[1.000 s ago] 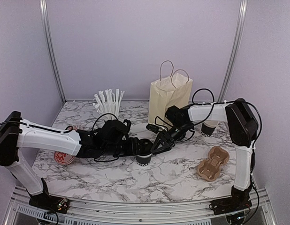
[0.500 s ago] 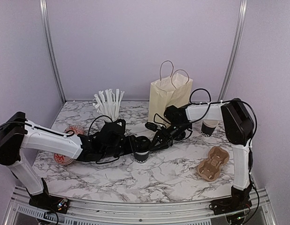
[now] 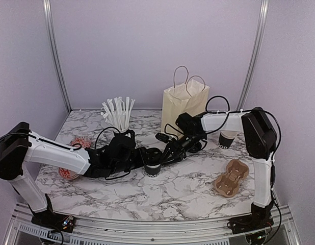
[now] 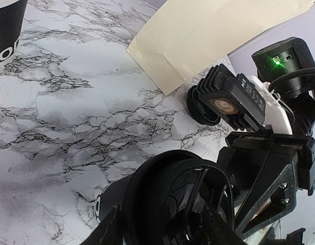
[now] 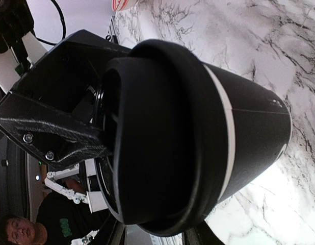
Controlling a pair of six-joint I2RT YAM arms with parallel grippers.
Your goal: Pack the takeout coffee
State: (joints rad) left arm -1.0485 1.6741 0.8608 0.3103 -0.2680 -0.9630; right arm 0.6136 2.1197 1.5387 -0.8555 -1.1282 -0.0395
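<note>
The takeout coffee (image 3: pixel 153 170), a black cup with white lettering and a black lid, stands on the marble table (image 3: pixel 188 191) at the centre. My left gripper (image 3: pixel 146 162) reaches it from the left and is shut on its lid; in the left wrist view the lid (image 4: pixel 147 196) sits between my fingers (image 4: pixel 104 232). My right gripper (image 3: pixel 165 155) comes from the right, its fingers closed over the lid rim. The cup (image 5: pixel 239 132) fills the right wrist view, and the right gripper (image 4: pixel 267 186) also shows in the left wrist view.
The cream paper bag (image 3: pixel 183 104) stands behind the cup. A cup of white straws (image 3: pixel 118 113) is at back left. A second black cup (image 3: pixel 227 139) stands at right. A brown cup carrier (image 3: pixel 230 177) lies front right. Red patterned items (image 3: pixel 69 172) lie at left.
Both grippers and the cup between them have shifted a little to the left and towards the back. The right arm's wrist has swung closer to the bag.
</note>
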